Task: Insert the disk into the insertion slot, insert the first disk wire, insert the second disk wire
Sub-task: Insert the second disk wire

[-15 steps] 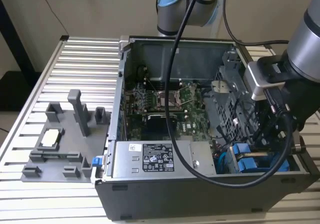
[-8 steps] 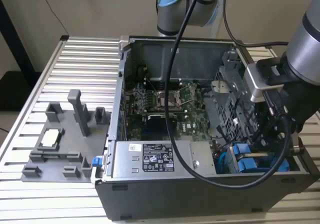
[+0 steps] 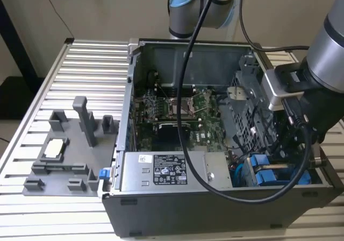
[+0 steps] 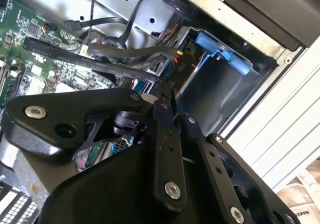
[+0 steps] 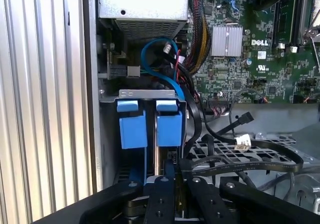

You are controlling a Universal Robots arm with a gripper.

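— Two blue carrier tabs stood in the insertion slot (image 5: 150, 96), so the disk (image 5: 170, 126) seemed seated already?
— I judged so. The gripper (image 5: 167, 176) hung just above it, jaws drawn narrow; if they pinched anything, I could not tell. The loose black wires (image 5: 250, 149) looked unplugged.

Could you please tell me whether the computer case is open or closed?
Open: the case has no side panel; motherboard and power-supply box lie exposed.
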